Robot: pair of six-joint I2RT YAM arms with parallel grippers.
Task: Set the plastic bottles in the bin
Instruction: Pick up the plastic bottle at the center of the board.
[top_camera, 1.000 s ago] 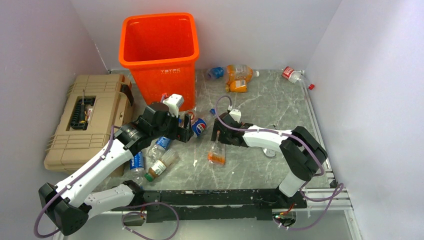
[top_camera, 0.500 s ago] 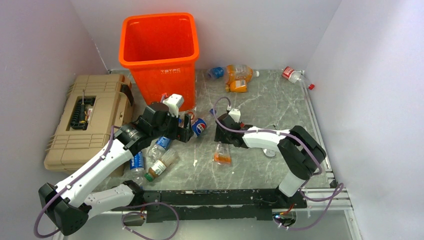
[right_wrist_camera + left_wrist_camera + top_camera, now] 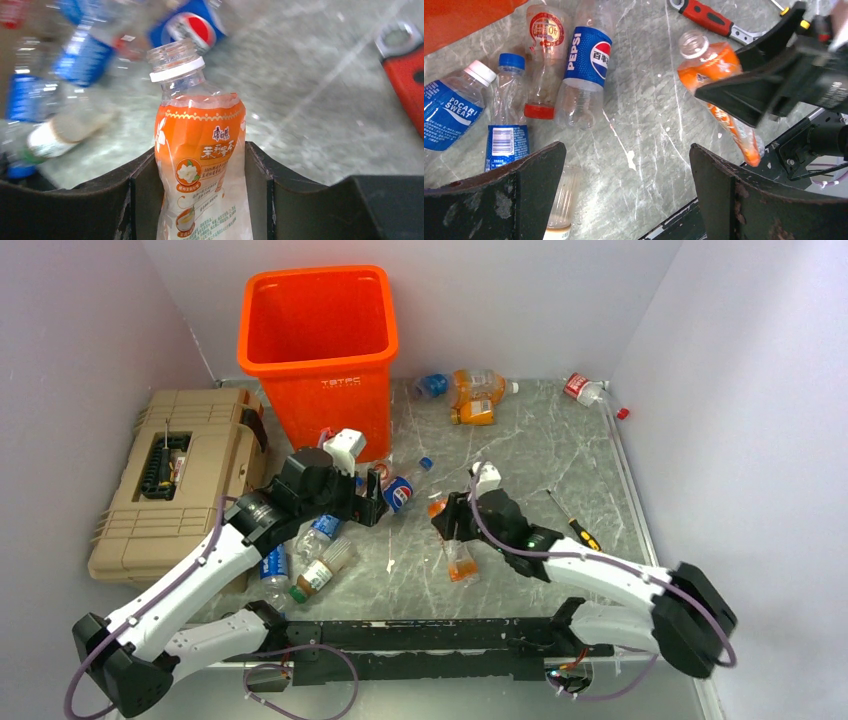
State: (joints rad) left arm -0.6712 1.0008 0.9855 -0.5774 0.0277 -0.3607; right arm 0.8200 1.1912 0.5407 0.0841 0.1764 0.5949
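Your right gripper [image 3: 452, 523] is clamped on an orange-labelled bottle [image 3: 461, 562] near the front middle of the table [image 3: 560, 445], well apart from the orange bin [image 3: 318, 400] at the back. Your left gripper [image 3: 372, 496] sits just beside a Pepsi bottle [image 3: 400, 493], below the bin.

On the left wrist view, its jaws are spread wide near several bottles, holding nothing.

On the right wrist view, both fingers [image 3: 142, 180] press the capless bottle's sides.

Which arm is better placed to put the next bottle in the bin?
Right. The right fingers grip the uncapped orange-labelled bottle on both sides; the left fingers stand open and empty over the Pepsi bottle.
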